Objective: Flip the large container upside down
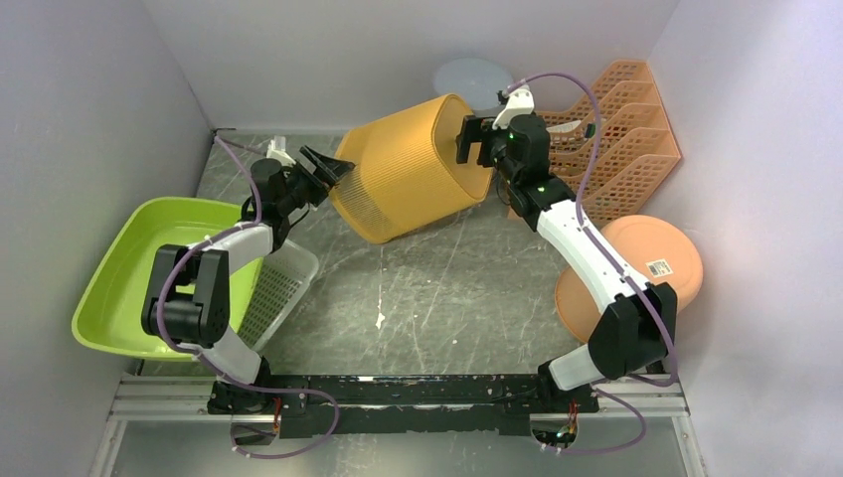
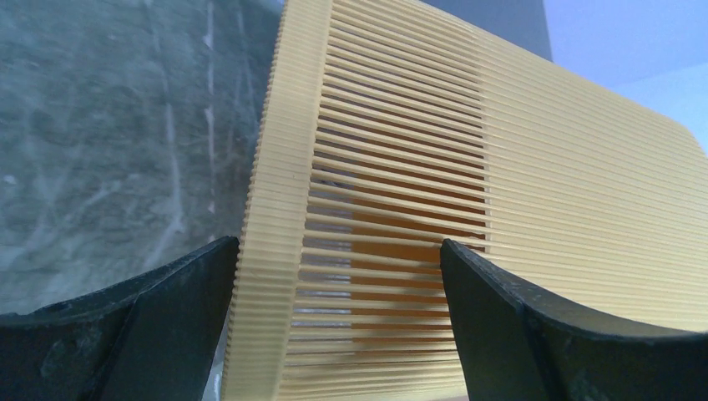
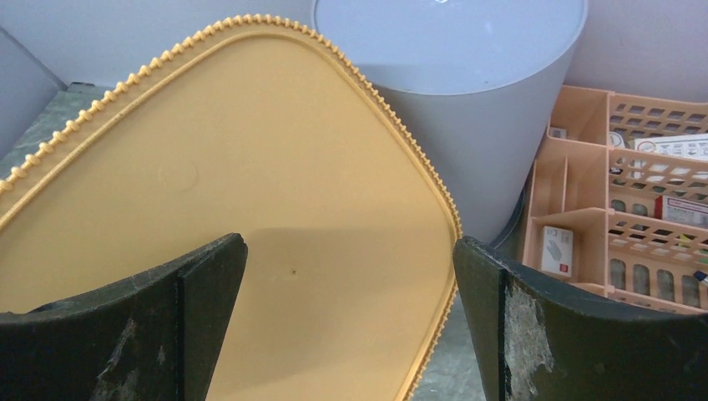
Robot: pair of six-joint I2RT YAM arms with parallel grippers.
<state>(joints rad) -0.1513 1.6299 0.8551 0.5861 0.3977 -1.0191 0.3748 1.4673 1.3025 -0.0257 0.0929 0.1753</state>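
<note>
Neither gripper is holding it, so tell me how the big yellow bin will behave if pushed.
The yellow bin is probably light, since its slatted walls are see-through. Lying tilted off its base, it may rock or tip, though its squarish base suggests little rolling. The ribs should resist slipping.

The left arm (image 1: 214, 288) is folded tight at the elbow close to its base, and its forearm runs up and away to a wrist turned rightward. The left gripper (image 1: 326, 169) points right and slightly away, both black fingers (image 2: 167, 309) spread wide — the wrist view shows them far apart. The right arm (image 1: 596, 253) rises from its base through a bent elbow, then slants long toward the far left. The right gripper (image 1: 475, 139) faces left, its fingers (image 3: 150, 317) likewise fully parted.
</note>
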